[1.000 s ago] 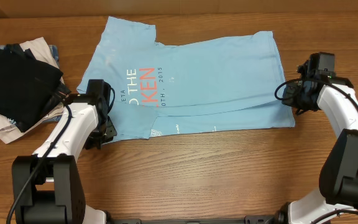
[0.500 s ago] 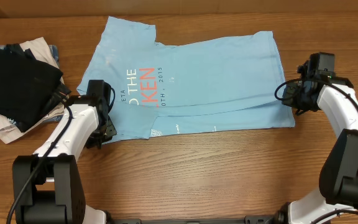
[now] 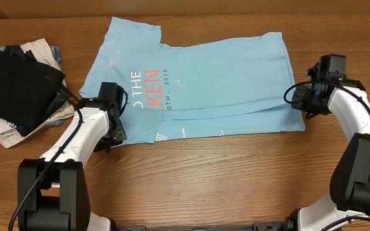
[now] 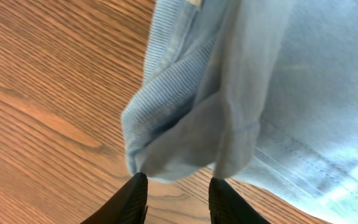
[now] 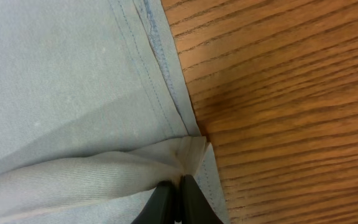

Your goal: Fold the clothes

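The light blue T-shirt (image 3: 217, 77) lies flat across the table, lettering near its left end, with its near part folded over in a long band. My left gripper (image 3: 112, 128) is at the shirt's near-left edge. In the left wrist view the left gripper (image 4: 178, 202) is open, its jaws apart just short of a bunched ribbed corner of the shirt (image 4: 191, 118). My right gripper (image 3: 299, 102) is at the shirt's right edge. In the right wrist view the right gripper (image 5: 178, 190) is shut on a pinched fold of the shirt (image 5: 73, 93).
A black folded garment (image 3: 18, 86) lies on beige folded garments (image 3: 5, 133) at the far left. Bare wood table (image 3: 223, 173) runs along the front.
My left arm has shifted a little to the right, toward the shirt's near-left edge. The right arm and the shirt's layout have not moved.
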Motion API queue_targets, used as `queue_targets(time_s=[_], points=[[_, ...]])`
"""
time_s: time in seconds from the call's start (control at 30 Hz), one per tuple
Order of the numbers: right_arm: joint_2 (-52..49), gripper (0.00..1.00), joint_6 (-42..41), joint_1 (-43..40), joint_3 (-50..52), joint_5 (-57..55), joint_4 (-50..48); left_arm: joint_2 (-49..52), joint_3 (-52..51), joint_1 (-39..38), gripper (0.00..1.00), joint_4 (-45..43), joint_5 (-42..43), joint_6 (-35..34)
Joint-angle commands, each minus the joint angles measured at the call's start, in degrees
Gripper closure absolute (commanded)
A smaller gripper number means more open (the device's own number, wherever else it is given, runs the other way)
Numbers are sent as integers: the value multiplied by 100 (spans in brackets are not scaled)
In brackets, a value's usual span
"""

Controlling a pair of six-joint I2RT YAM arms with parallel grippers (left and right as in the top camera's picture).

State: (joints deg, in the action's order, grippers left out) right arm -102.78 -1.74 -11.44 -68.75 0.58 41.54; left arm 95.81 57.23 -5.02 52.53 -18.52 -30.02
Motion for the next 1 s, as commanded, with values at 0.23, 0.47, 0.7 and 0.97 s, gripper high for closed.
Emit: queue_targets(time_s=[0.23,0.47,0.7,0.97], points=[[9,95,-33,-2,13,-55,-28,46,-332,-26,65,-275,-284,22],[9,95,-35,-2,13,-55,-28,46,-511,-26,64,-479,-313,24],[9,95,-33,-2,13,-55,-28,46,-498,-26,64,-496,-1034,24],[9,95,-33,-2,13,-55,-28,46,-498,-26,82,-529,-1257,20]])
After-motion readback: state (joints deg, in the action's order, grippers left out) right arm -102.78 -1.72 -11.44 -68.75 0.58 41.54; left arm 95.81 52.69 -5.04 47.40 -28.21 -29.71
